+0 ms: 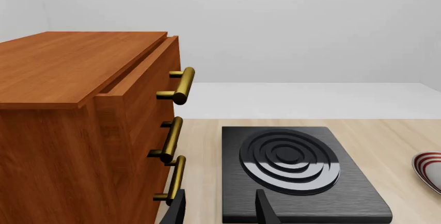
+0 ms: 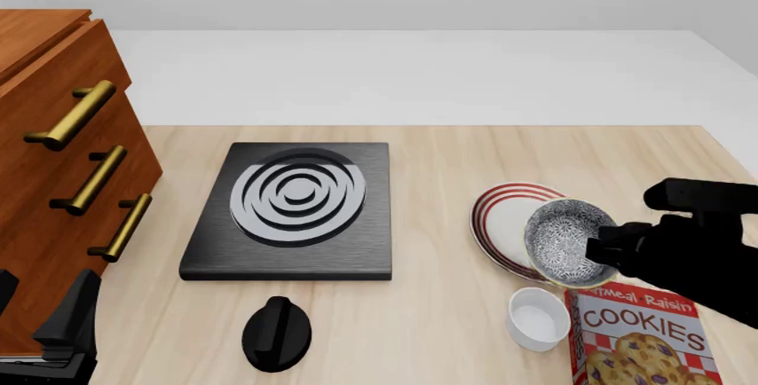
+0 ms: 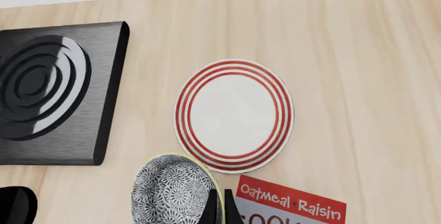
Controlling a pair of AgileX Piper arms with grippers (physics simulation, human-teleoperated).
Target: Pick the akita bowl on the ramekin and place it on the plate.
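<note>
Our left wrist view: cabinet, stove and a sliver of plate

We see a wooden cabinet (image 1: pixel 69 110) with three brass handles (image 1: pixel 177 85) down its drawer fronts, the top drawer standing slightly out. Just beside it on the pale wood table (image 1: pixel 393 141) lies a black square stove (image 1: pixel 296 175) with raised concentric rings. At the far edge of our picture, well apart from the stove, the red-ringed rim of the plate (image 1: pixel 428 170) shows. The dark fingertips of our left gripper (image 1: pixel 219 211) stand apart, nothing between them, astride the stove's left edge.
</note>
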